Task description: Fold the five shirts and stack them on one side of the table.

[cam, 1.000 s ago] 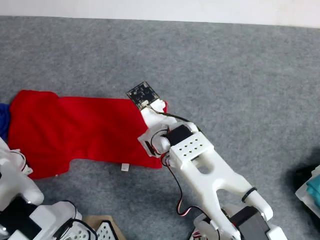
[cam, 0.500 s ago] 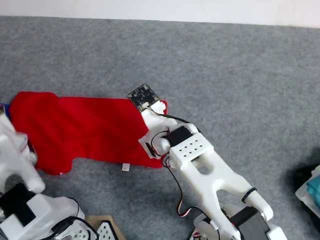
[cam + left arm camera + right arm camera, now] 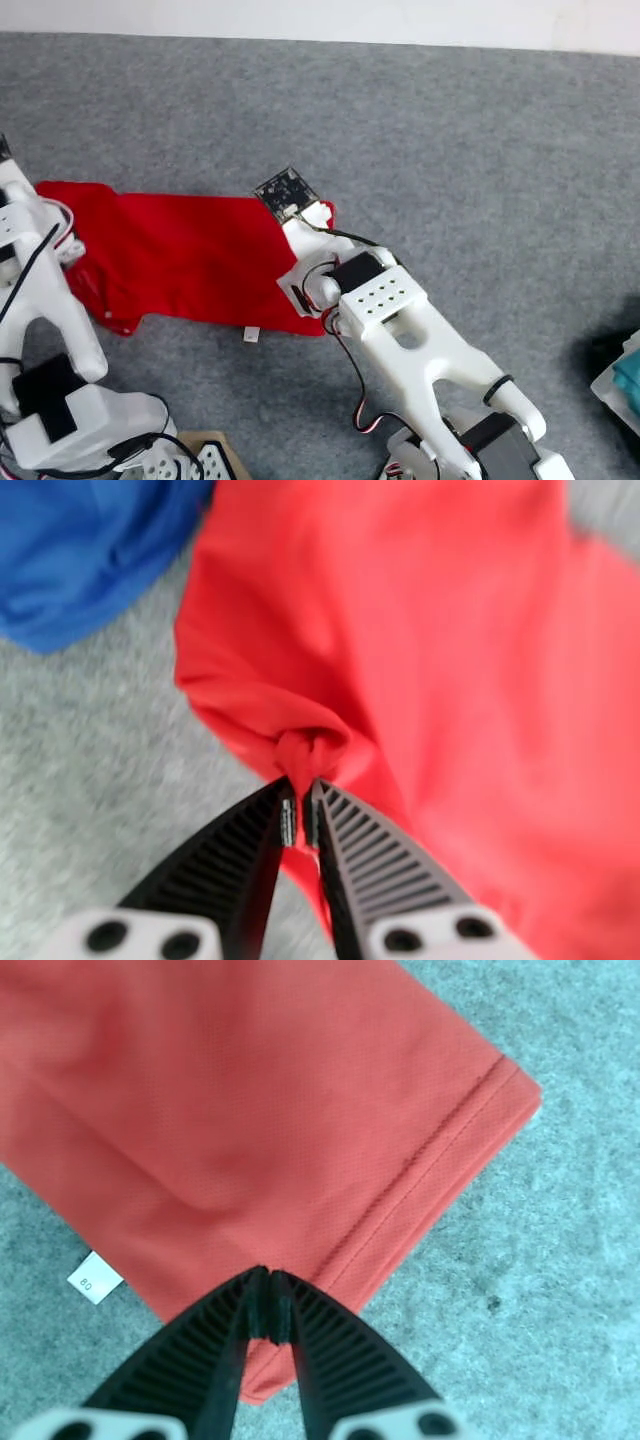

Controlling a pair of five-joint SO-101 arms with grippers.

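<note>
My L gripper (image 3: 300,810) has its jaws pinched on a bunched bit of the red shirt (image 3: 190,260), at the edge nearest the blue shirt (image 3: 90,550), which lies just beside it. My R gripper (image 3: 268,1305) has its jaws pressed together on the red shirt's hem near a corner, w/ a white tag (image 3: 95,1278) close by. The red shirt lies spread on the grey table (image 3: 450,130), left of centre in the high view, stretched btwn my 2 arms, one at each end.
</note>
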